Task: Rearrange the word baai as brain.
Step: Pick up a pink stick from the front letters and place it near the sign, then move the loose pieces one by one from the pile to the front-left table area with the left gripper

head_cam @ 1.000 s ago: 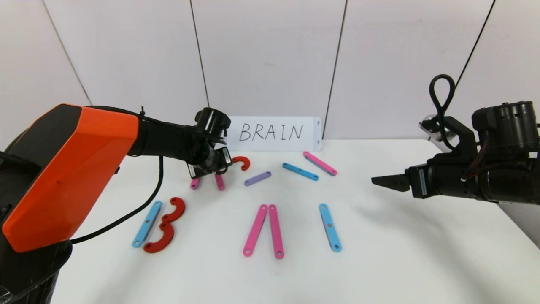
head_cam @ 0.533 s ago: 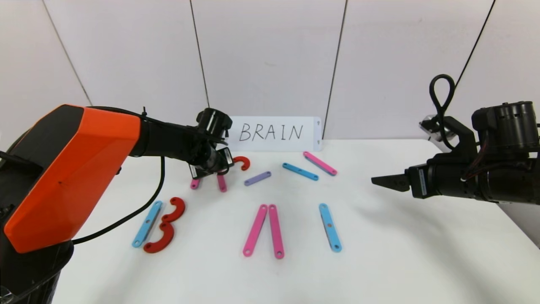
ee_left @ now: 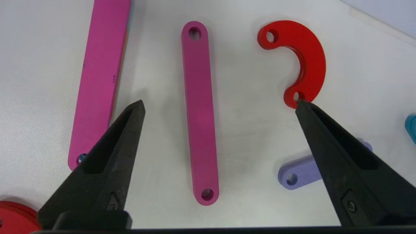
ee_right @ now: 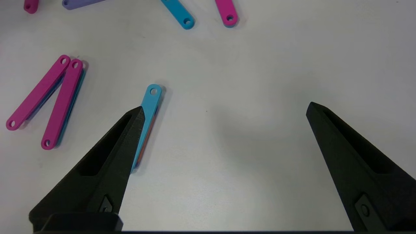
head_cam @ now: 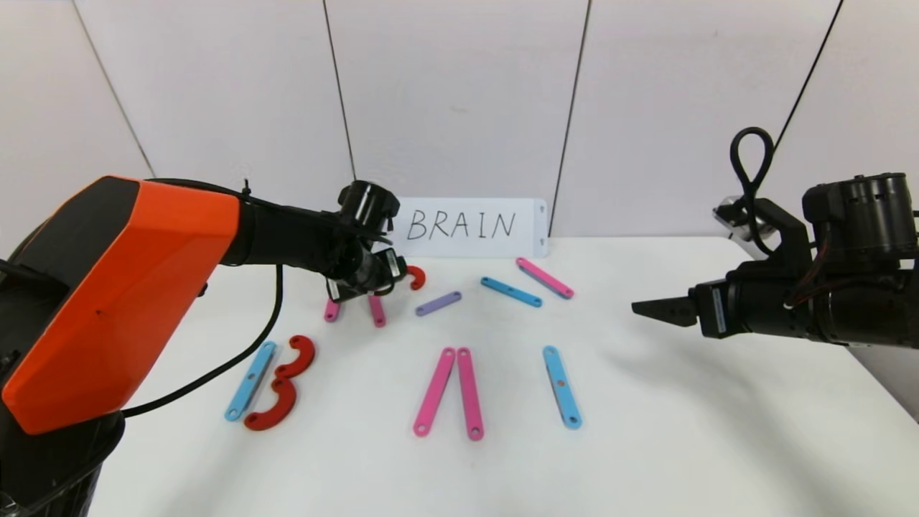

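Note:
The flat plastic pieces of the word baai lie spread over the white table (head_cam: 660, 431). My left gripper (head_cam: 362, 286) hovers open at the back left. One pink bar (ee_left: 200, 113) lies flat between its fingers, touching neither. A second pink bar (ee_left: 100, 74) lies beside it. A red C curve (ee_left: 305, 58) and a purple bar (ee_left: 299, 174) sit by the other fingertip. Nearer the front lie a blue bar (head_cam: 250, 380) with two red curves (head_cam: 283, 384), a pair of pink bars (head_cam: 449, 391) and a blue bar (head_cam: 561, 386). My right gripper (head_cam: 639, 307) hangs open and empty at the right.
A white card (head_cam: 467, 226) with handwritten BRAIN leans on the back wall. A blue bar (head_cam: 510, 291) and a pink bar (head_cam: 545, 278) lie in front of it. The table's right edge (head_cam: 879, 388) runs under my right arm.
My left gripper has opened from shut and let go of the pink bar, which now lies on the table between its fingers. The right arm has not moved.

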Controlling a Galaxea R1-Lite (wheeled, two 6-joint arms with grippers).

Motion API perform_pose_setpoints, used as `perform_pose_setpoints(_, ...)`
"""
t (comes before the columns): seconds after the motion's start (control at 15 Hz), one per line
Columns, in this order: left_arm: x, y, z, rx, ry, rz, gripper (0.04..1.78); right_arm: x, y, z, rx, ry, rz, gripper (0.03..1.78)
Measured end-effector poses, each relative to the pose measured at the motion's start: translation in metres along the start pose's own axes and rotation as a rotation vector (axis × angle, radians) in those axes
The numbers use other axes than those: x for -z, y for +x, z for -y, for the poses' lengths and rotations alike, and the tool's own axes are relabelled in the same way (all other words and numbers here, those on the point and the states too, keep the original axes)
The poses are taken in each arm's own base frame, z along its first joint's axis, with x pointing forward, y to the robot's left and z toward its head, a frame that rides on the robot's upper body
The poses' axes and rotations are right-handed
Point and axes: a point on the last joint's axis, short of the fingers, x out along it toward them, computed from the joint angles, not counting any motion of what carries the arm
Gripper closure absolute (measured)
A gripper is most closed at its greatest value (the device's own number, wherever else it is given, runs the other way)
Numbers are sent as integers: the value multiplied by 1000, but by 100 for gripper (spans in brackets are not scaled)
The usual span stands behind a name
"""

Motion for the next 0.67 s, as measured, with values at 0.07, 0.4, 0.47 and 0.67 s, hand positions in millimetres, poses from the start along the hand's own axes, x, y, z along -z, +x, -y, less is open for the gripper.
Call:
perform_pose_setpoints(0.07,-2,-4,1,7,3,6,11,0,0,0,0,0,0,7)
perform_pose_setpoints(0.4,-6,-31,2,11,100,0,8,0,0,0,0,0,3,7)
perform_pose_setpoints(0.47,-6,-38,1,19,138,-4,8,0,0,0,0,-1,3,7)
perform_pose_setpoints(0.67,2,-58,-6,86,261,-61,8,-1,0,0,0,-6,21,7)
